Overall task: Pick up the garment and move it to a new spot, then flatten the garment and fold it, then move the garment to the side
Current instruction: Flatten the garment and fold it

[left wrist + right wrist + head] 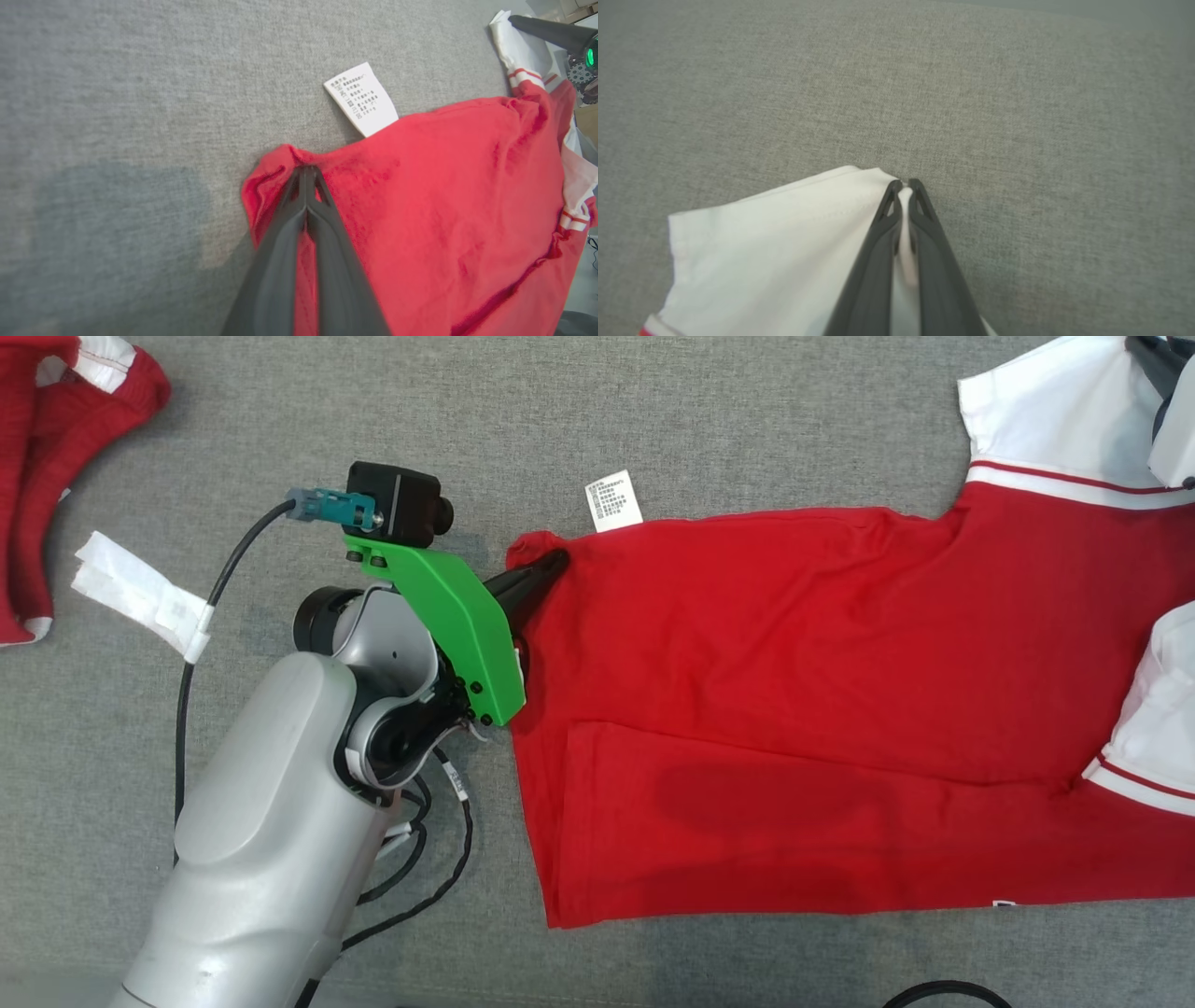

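On grey woven fabric (653,420), the red white-sleeved shirt (794,709) runs left-right, hem leftward. Left gripper (306,173) pinches its corner; right gripper (904,185), a sleeve (775,242).

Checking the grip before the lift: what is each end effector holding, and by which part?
Both hold the red shirt. The left end effector pinches its hem corner; the right end effector pinches the edge of a white sleeve.

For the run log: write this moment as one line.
left gripper: shut on shirt hem corner | right gripper: shut on white sleeve | shirt: lying partly folded on grey surface
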Available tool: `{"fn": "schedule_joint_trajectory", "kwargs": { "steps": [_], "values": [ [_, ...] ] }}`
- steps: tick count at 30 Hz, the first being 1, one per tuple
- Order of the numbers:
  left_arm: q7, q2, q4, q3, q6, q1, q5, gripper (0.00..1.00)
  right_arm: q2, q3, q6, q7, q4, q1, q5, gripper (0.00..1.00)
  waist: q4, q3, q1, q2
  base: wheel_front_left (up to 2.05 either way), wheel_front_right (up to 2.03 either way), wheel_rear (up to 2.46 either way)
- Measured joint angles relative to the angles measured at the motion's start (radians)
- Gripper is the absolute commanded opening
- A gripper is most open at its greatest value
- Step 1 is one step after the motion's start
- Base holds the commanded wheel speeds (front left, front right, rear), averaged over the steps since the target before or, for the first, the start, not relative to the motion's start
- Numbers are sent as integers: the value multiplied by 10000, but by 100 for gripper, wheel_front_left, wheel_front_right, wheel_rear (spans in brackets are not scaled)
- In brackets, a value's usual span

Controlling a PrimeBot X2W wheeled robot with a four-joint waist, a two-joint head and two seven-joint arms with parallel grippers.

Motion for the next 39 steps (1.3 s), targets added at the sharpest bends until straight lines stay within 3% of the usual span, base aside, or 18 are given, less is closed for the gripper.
{"fn": "schedule_joint_trajectory", "kwargs": {
  "steps": [29, 30, 31, 32, 33, 34, 39],
  "values": [
    [-545, 516, -117, 107, 199, 134, 320, 0, -337, 410, -4, -692, -644, 176, 732, 0, -233, -367, 0, 0, 0, 0, 0],
    [-575, 514, -96, 105, 230, 134, 322, 0, -336, 449, -4, -742, -658, 196, 725, 14, -239, -380, 0, 0, 0, 0, 0],
    [-700, 493, -61, 121, 290, 140, 328, 22, -339, 504, -4, -800, -677, 225, 673, 100, -246, -401, 0, 0, 0, 0, 0],
    [-807, 472, 6, 146, 364, 146, 360, 74, -326, 568, -4, -878, -706, 281, 619, 100, -254, -429, 0, 0, 0, 0, 0],
    [-978, 462, 63, 167, 372, 152, 430, 74, -303, 577, -4, -1041, -706, 348, 573, 100, -266, -468, 0, 0, 0, 0, 0],
    [-1189, 460, 140, 213, 437, 164, 487, 100, -253, 573, -4, -1281, -698, 386, 474, 100, -279, -515, 0, 0, 0, 0, 0],
    [-2800, 631, 543, 347, 675, 630, 1208, 100, 67, 445, -4, -3231, -826, 850, 42, 100, -405, -1023, 0, 0, 0, 0, 0]
  ]
}}
